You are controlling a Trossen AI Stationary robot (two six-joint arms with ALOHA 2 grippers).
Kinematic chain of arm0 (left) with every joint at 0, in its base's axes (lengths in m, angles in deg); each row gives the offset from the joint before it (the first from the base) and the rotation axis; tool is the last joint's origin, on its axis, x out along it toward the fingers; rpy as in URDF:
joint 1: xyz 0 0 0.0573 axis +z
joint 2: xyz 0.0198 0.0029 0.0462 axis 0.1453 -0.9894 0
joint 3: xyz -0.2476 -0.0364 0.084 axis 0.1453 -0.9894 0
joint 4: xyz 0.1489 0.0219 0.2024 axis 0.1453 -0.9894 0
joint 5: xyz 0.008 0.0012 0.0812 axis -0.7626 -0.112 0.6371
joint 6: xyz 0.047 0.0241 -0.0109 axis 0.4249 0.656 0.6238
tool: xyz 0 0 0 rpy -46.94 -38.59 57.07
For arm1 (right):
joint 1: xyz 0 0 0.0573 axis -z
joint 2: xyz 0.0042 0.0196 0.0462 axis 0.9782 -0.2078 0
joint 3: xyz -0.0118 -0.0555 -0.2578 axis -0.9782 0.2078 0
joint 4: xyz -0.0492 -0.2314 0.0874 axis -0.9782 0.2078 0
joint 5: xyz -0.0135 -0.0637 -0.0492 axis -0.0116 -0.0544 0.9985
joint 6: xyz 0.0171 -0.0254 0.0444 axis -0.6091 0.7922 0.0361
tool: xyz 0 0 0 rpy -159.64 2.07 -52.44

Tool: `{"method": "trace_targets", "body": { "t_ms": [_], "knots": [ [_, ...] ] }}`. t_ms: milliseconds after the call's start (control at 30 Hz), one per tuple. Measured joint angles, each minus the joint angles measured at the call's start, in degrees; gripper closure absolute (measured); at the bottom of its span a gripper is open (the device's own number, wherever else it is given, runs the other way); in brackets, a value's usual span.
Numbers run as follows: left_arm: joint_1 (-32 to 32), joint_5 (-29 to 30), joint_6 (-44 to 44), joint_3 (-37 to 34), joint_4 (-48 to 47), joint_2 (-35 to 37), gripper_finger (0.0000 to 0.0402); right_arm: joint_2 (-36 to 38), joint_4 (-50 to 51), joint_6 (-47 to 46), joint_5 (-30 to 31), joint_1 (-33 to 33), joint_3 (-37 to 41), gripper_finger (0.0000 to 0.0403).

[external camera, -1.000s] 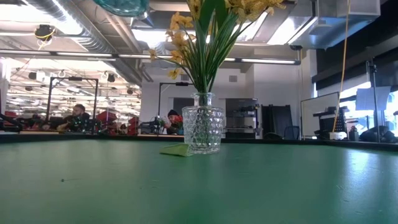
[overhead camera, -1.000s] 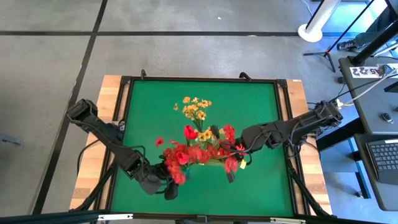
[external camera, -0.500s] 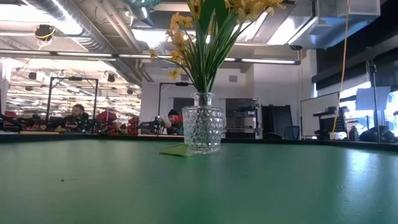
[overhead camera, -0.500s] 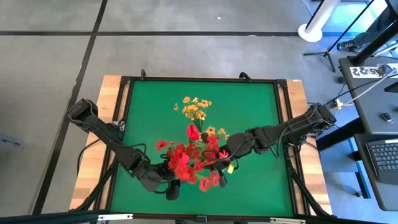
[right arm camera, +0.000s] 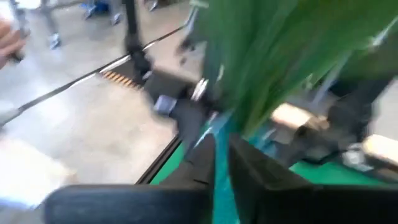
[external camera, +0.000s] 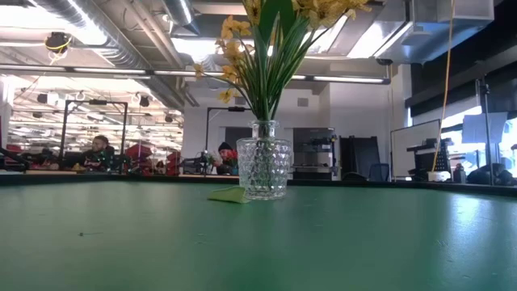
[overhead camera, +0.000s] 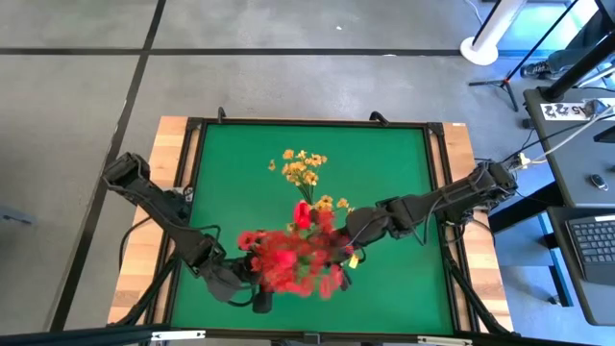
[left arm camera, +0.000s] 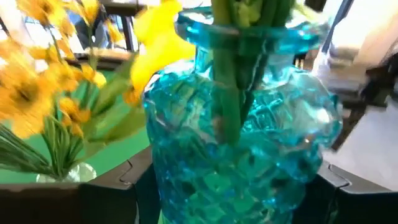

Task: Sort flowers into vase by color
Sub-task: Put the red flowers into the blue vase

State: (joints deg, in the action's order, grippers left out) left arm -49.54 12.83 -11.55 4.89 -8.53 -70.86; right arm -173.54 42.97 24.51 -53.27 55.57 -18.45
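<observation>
A bunch of red flowers [overhead camera: 288,258] stands over the table's near middle, its green stems [left arm camera: 239,74] inside the mouth of a blue glass vase [left arm camera: 242,124]. My left gripper [overhead camera: 258,293] is shut on this vase; from above, the blooms hide it. From the right, my right gripper [overhead camera: 348,248] reaches to the bunch, shut on its stems. The yellow flowers [overhead camera: 303,168] stand in a clear glass vase [external camera: 262,168], which rests by its base on the green table farther back. My left gripper has the blue vase's lower body [left arm camera: 161,186] between its two fingers [left arm camera: 93,202], one on each side. The fingers come about level from the table's near left. The vase is upright and lifted clear of the table. My right gripper pinches the red flowers' green stems [right arm camera: 249,106] at its fingertips [right arm camera: 205,158], coming about level from the table's right. The view is blurred, so how many stems it has cannot be told. The stems' lower ends are in the blue vase.
A raised black frame [overhead camera: 192,192] edges the green table top. A loose green leaf [external camera: 229,196] lies beside the clear vase. Free green surface [overhead camera: 384,163] lies at the far right and far left. People sit in the room beyond [external camera: 101,149].
My right gripper has gone down and toward the table's near left with the red flowers, bringing the bunch over my left gripper and its vase. The blue vase's bottom, seen before at the low view's top edge, has gone out of it.
</observation>
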Motion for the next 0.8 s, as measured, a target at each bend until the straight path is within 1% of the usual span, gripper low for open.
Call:
{"method": "trace_targets", "body": {
  "t_ms": [67,233,367,467,567,633,700,800],
  "knots": [
    [-0.02,0.64,-0.35,0.02,0.88,0.39,0.016,-0.33,0.46,0.13,-1.47,-0.11,0.23,0.0337],
    [-0.7,1.41,-0.38,0.07,0.03,0.26,0.016,0.41,1.8,0.61,-1.77,-0.15,0.21,0.0247],
    [-2.16,4.59,0.21,0.07,0.12,0.28,0.016,1.77,4.93,-0.09,-1.86,-0.11,0.21,0.0181],
    [-3.95,8.72,1.23,0.07,-0.65,0.31,0.016,3.94,7.97,-0.08,-1.78,-0.48,0.21,0.0148],
    [-5.92,13.59,0.41,0.07,-5.08,1.28,0.016,6.41,11.55,-0.36,-0.88,-1.11,0.16,0.0133],
    [-6.82,16.93,-2.86,0.08,-9.28,1.69,0.016,8.29,14.87,-0.73,0.28,-1.81,0.16,0.0131],
    [-7.42,19.13,-8.95,0.09,-15.81,1.79,0.016,9.9,16.98,-0.81,3.27,-2.96,0.07,0.013],
    [-7.25,17.87,-24.29,-0.39,-27.38,1.62,0.016,11.77,20.37,-0.91,8.93,-5.33,0.07,0.013]
  ]
}}
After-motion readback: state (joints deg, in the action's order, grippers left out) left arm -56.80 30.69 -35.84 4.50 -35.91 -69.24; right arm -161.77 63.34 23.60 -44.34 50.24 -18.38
